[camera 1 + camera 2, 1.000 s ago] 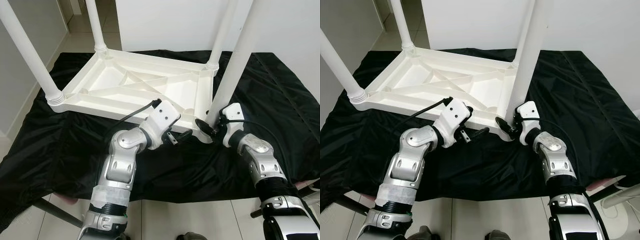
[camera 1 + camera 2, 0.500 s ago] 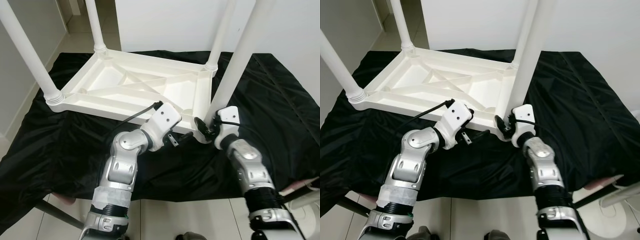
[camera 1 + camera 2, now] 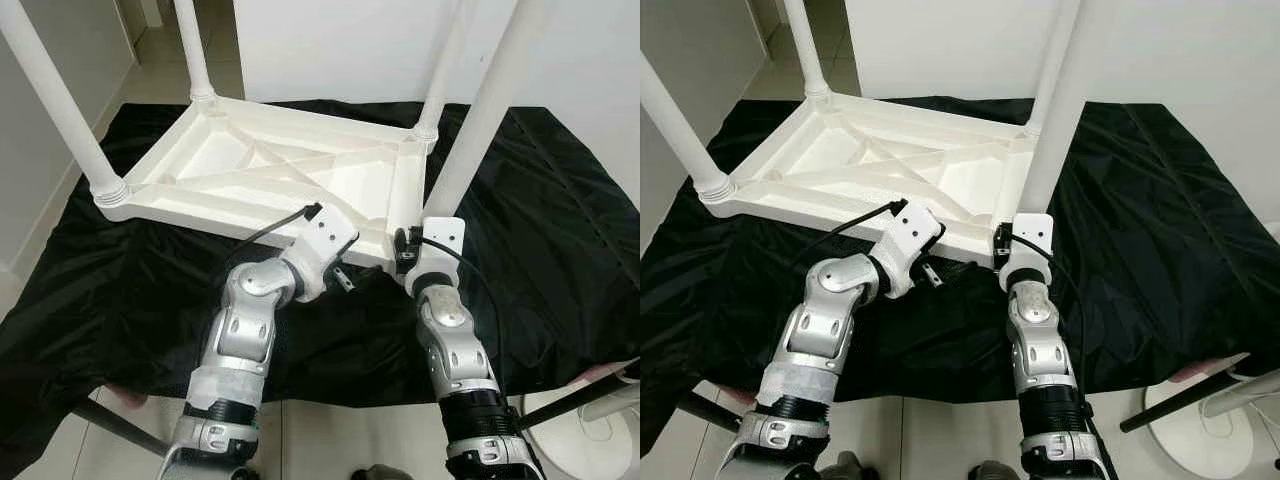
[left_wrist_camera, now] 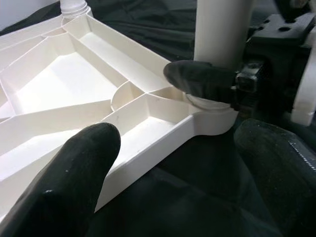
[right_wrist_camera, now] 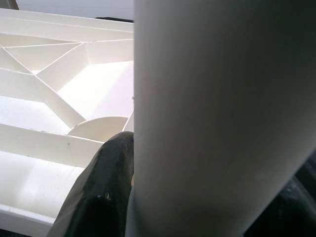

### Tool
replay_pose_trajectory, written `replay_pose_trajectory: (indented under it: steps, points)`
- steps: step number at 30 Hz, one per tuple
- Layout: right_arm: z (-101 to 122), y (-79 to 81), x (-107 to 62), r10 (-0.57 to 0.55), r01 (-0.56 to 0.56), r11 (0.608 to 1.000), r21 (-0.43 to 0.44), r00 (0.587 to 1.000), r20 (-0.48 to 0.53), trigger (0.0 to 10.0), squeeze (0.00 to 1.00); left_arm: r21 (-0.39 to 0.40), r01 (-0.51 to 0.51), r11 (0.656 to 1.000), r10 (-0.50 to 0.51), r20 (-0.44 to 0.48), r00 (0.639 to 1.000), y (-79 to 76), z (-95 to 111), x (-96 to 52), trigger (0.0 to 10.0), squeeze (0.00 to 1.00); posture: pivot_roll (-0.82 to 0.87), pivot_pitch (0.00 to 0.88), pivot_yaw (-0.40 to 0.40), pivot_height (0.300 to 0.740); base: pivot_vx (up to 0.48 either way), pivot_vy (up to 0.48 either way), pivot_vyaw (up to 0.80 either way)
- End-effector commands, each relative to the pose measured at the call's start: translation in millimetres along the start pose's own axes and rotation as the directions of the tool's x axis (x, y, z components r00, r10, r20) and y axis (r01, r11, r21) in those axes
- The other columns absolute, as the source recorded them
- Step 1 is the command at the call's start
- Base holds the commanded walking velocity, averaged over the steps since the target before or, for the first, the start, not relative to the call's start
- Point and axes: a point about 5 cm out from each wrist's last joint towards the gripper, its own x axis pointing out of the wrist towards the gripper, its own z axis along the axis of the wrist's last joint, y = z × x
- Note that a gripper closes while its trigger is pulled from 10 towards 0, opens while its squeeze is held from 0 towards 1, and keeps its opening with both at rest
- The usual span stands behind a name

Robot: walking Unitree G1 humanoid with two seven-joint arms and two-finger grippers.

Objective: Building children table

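A white plastic children table [image 3: 260, 170] lies upside down on a black cloth [image 3: 120, 290]. Three white legs [image 3: 60, 110] stand in its corner sockets. The fourth leg [image 3: 470, 130] stands at the near right corner, and my right gripper [image 3: 404, 250] is shut on its base. In the right wrist view this leg [image 5: 222, 113] runs close along one black finger [image 5: 103, 192]. My left gripper [image 3: 352, 277] is open at the table's near rim, just left of that corner. One of its fingers [image 4: 74, 168] lies over the ribbed underside [image 4: 64, 84].
The cloth covers a low surface whose front edge is near my body. Tiled floor [image 3: 330, 440] lies below it. A white wall [image 3: 330, 40] stands behind. A round white base [image 3: 1200, 420] and a dark rod [image 3: 1180, 400] are at the lower right.
My right forearm has swung left from the right side to directly below the near right leg, with the gripper still at the leg's base. The left arm has hardly moved.
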Motion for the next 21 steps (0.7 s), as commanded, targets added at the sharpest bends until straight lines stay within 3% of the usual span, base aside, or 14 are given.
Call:
replay_pose_trajectory:
  steps: [1,2,10,11,13,14,15,18,21]
  points:
    - [-6,-1.0,-2.8,0.005,-0.005,1.000,0.010,0.999,-0.038,10.0,0.00,-0.029,-0.349,0.937,0.349,-0.003,0.937,15.5,0,1.3,10.0,0.00,-0.06,0.000,0.001,0.740,0.000,0.000,0.00]
    - [-5,-3.9,-5.6,0.026,-0.026,1.000,0.008,0.999,-0.025,10.0,1.00,-0.031,-0.359,0.933,0.359,0.003,0.933,18.3,0,0.1,10.0,0.00,-0.07,0.000,-0.002,0.740,0.000,0.000,0.00]
    - [0,-11.2,-6.9,0.109,-0.108,0.994,0.017,0.994,-0.008,10.0,1.00,-0.020,-0.363,0.931,0.364,0.013,0.931,19.7,0,-0.2,10.0,0.00,-0.07,0.000,-0.005,0.740,0.000,0.000,0.00]
    - [7,-25.0,-7.6,0.287,-0.287,0.958,-0.025,0.958,0.015,10.0,0.80,-0.006,-0.362,0.932,0.363,0.024,0.932,20.8,2,-0.6,10.0,0.00,-0.08,0.000,-0.005,0.740,0.000,0.000,0.00]
    - [7,-25.0,-7.6,0.287,-0.287,0.958,-0.025,0.958,0.015,10.0,0.80,-0.006,-0.362,0.932,0.363,0.024,0.932,20.8,2,-0.6,10.0,0.00,-0.08,0.000,-0.005,0.740,0.000,0.000,0.00]
    - [9,-30.7,-8.4,0.354,-0.353,0.934,-0.062,0.935,0.016,10.0,0.80,0.000,-0.361,0.933,0.361,0.028,0.932,21.0,2,-0.8,10.0,0.00,-0.08,0.000,-0.005,0.740,0.000,0.000,0.00]
    - [12,-34.8,-8.3,0.403,-0.400,0.912,-0.091,0.915,0.016,10.0,0.00,0.005,-0.361,0.933,0.361,0.029,0.932,22.0,2,-0.6,10.0,0.00,-0.09,0.000,-0.002,0.740,0.000,0.000,0.00]
    - [14,-50.8,-4.3,0.529,-0.528,0.845,-0.084,0.848,-0.006,10.0,0.00,-0.022,-0.375,0.927,0.375,0.041,0.926,25.2,4,-0.1,10.0,0.00,-0.08,0.000,-0.004,0.740,0.000,0.000,0.00]
    - [14,-54.3,-3.0,0.549,-0.547,0.831,-0.098,0.836,-0.010,10.0,0.00,-0.023,-0.375,0.927,0.376,0.046,0.926,24.9,6,0.2,10.0,0.00,-0.08,0.000,-0.004,0.740,0.000,0.000,0.00]
